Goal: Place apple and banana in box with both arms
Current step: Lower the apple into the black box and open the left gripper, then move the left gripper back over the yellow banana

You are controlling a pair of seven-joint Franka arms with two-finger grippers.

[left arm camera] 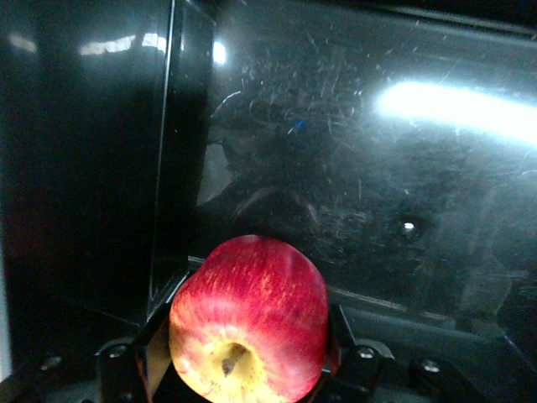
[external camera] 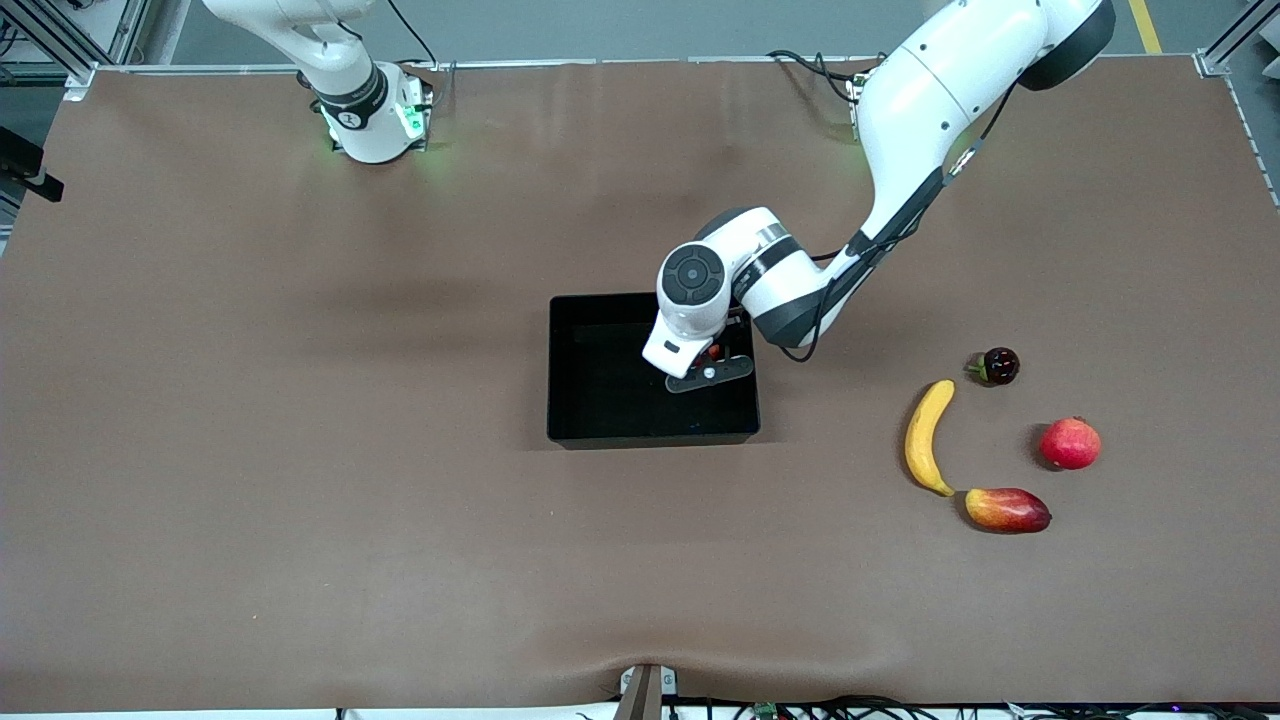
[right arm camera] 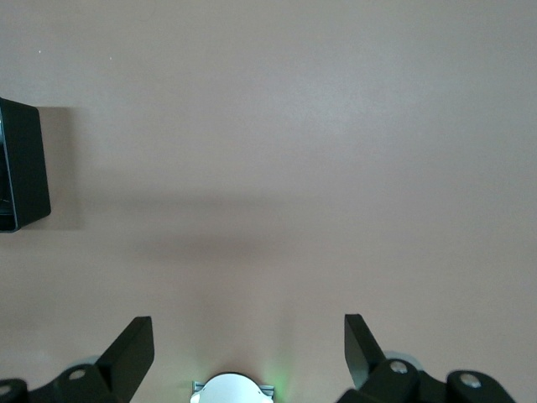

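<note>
The black box [external camera: 600, 380] sits mid-table. My left gripper [external camera: 710, 368] reaches down into it at the end toward the left arm and is shut on the apple [left arm camera: 249, 323], red with a yellowish dimpled end, held just above the box floor [left arm camera: 352, 193]. Only a red sliver of the apple [external camera: 714, 351] shows in the front view. The banana [external camera: 928, 437] lies on the table toward the left arm's end, apart from the box. My right gripper [right arm camera: 249, 344] is open and empty, high over bare table, and out of the front view.
Around the banana lie a red-yellow mango [external camera: 1007, 510] by its nearer tip, a round red fruit [external camera: 1070, 443], and a small dark fruit [external camera: 997, 366]. A corner of the box [right arm camera: 21, 168] shows in the right wrist view. The right arm's base [external camera: 372, 120] waits at the table's edge.
</note>
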